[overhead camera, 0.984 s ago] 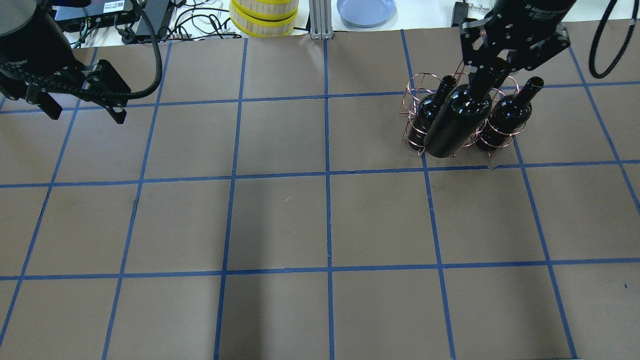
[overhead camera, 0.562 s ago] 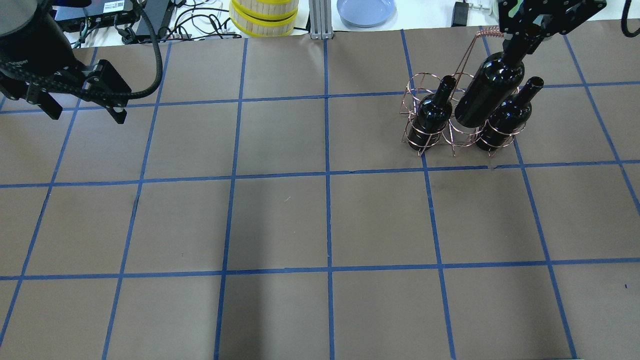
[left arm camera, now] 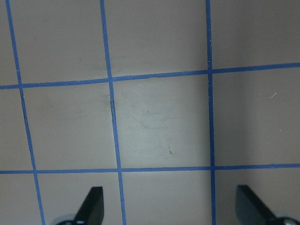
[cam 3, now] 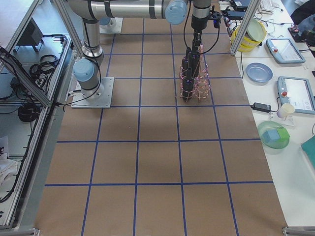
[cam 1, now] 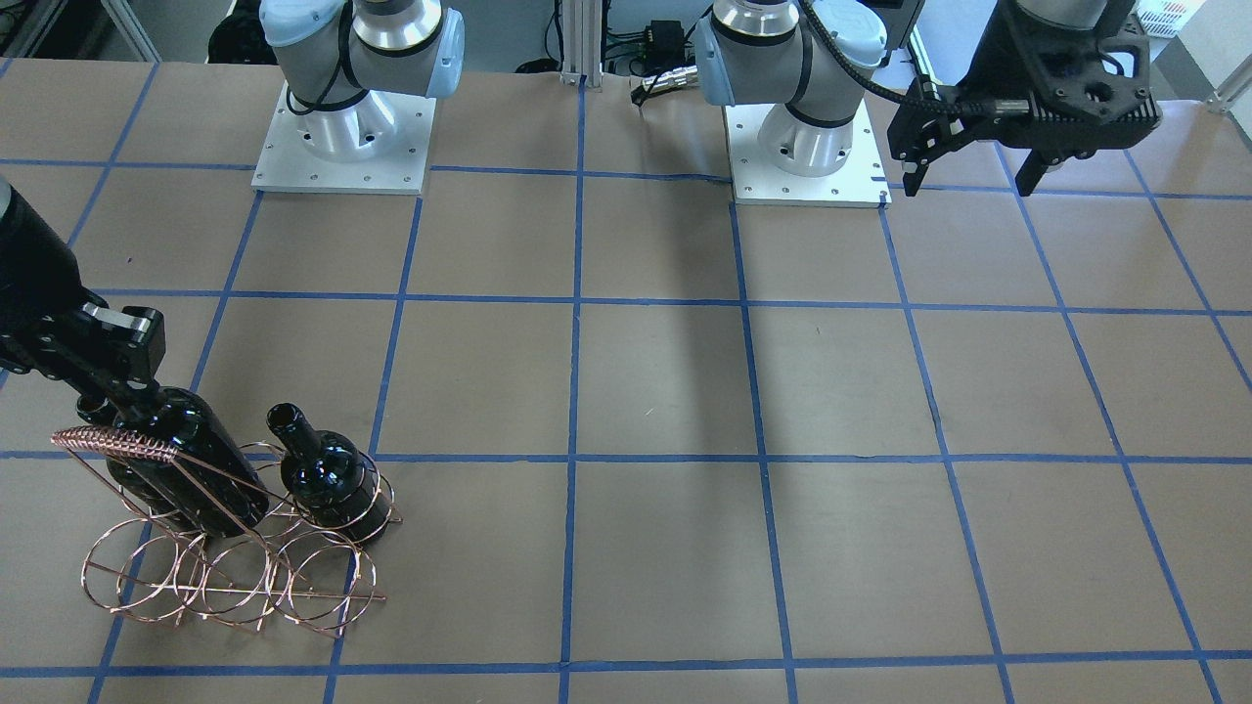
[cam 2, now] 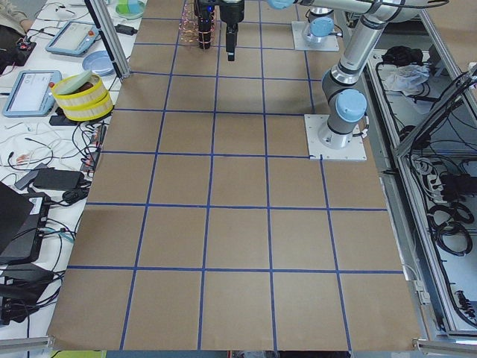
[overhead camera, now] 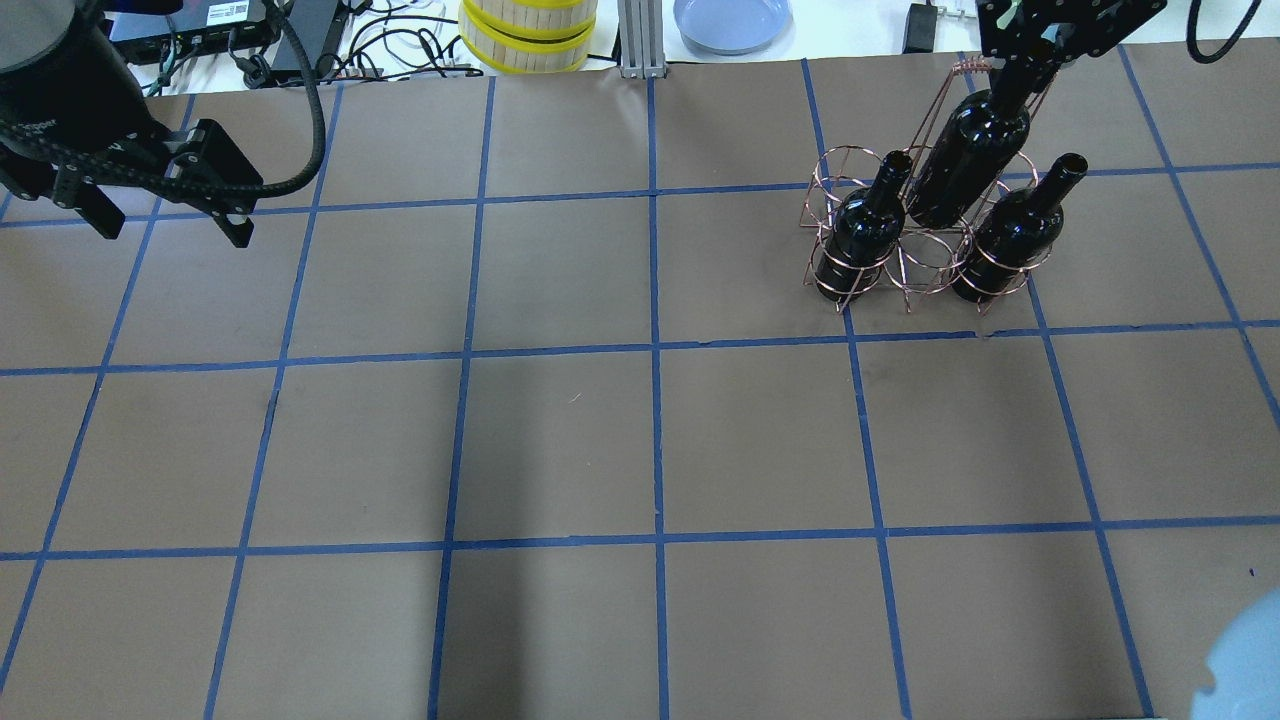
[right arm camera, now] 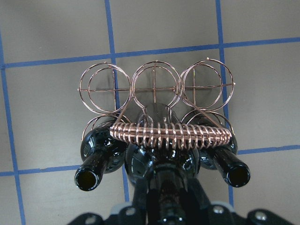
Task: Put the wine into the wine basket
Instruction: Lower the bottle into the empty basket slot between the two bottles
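My right gripper (overhead camera: 1030,62) is shut on the neck of a near-black wine bottle (overhead camera: 965,160). It holds the bottle upright over the copper wire wine basket (overhead camera: 925,262), between two like bottles (overhead camera: 858,240) (overhead camera: 1010,240) that stand in the end rings of the row nearer the robot. The right wrist view shows the held bottle (right arm camera: 159,171) behind the coil-wrapped handle (right arm camera: 171,133). I cannot tell whether its base is inside the middle ring. The three rings on the far side (right arm camera: 154,86) are empty. My left gripper (overhead camera: 170,225) is open and empty, far away over bare table.
Round yellow-banded containers (overhead camera: 528,35), a blue plate (overhead camera: 730,20) and cables lie beyond the table's far edge. The two arm bases (cam 1: 342,147) (cam 1: 807,156) stand at the robot side. The brown mat has a blue tape grid (overhead camera: 655,350).
My right gripper has carried the bottle away from the robot, from in front of the basket to over its middle, and lower. The left arm has not moved.
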Robot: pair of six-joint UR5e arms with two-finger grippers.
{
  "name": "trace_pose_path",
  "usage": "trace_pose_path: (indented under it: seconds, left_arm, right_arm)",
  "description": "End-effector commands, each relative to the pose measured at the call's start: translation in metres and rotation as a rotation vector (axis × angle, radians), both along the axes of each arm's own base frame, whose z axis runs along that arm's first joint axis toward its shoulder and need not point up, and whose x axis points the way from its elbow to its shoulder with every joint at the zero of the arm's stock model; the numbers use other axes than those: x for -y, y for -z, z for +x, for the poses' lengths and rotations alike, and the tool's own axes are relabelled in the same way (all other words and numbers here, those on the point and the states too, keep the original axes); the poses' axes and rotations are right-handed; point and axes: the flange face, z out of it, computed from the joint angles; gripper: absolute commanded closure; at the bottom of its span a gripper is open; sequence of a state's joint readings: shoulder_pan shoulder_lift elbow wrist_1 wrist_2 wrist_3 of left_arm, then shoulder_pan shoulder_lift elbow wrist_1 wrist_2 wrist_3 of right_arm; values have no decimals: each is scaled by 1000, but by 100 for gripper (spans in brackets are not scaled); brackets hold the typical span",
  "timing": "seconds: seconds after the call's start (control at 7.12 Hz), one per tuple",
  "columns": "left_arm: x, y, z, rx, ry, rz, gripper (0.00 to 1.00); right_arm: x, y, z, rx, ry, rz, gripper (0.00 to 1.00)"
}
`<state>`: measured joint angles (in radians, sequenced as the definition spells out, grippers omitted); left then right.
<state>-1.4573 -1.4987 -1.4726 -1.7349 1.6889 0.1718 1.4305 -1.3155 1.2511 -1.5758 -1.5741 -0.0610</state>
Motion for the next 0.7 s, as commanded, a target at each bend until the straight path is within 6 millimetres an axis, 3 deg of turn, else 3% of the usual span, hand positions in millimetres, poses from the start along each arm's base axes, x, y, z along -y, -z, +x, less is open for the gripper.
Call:
trace_pose_path:
  seconds: [0.0, 0.56]
  left_arm:
    - [0, 0, 0, -2, 0, 0, 0]
    - [-2, 3, 0, -1, 0, 6, 0]
  right_arm:
    - [-4, 8, 0, -5, -16, 52, 100]
    - [-3, 16, -1, -5, -30, 76, 100]
